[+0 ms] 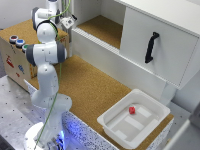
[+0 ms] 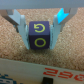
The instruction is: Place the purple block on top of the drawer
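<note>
Purple block (image 2: 39, 35): a small cube with yellow letters, held between the two fingers of the gripper (image 2: 40, 31), which is clamped on its opposite flat sides, just above the cork top of the drawer (image 1: 15, 55) at the exterior view's left. Judged light, rigid and not fragile; smooth faces may slip, so a square grip on the side faces is advised.
</note>
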Controlling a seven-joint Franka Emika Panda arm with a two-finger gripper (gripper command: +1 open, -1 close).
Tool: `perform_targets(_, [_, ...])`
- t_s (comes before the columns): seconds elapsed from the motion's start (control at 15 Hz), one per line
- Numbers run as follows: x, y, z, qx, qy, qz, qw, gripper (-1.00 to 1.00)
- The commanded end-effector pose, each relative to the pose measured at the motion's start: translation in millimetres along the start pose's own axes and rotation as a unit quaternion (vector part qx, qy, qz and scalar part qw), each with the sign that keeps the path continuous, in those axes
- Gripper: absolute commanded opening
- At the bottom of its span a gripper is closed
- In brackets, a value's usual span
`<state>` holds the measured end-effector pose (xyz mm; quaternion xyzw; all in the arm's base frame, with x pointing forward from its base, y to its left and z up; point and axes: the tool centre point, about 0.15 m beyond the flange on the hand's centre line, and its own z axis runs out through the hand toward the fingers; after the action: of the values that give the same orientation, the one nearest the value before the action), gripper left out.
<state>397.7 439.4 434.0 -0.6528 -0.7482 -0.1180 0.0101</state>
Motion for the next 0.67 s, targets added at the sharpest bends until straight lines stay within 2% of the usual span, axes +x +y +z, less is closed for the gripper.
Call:
perform_targets(0.0, [14,-4,-26,-0.015,-0.047,0.027,0.998,1.00])
perform_targets(0.53, [14,-4,-26,-0.015,-0.047,0.027,0.998,1.00])
perform_targets(0.6, [3,-13,-25,-0.024,-0.012,0.030,0.999,1.00])
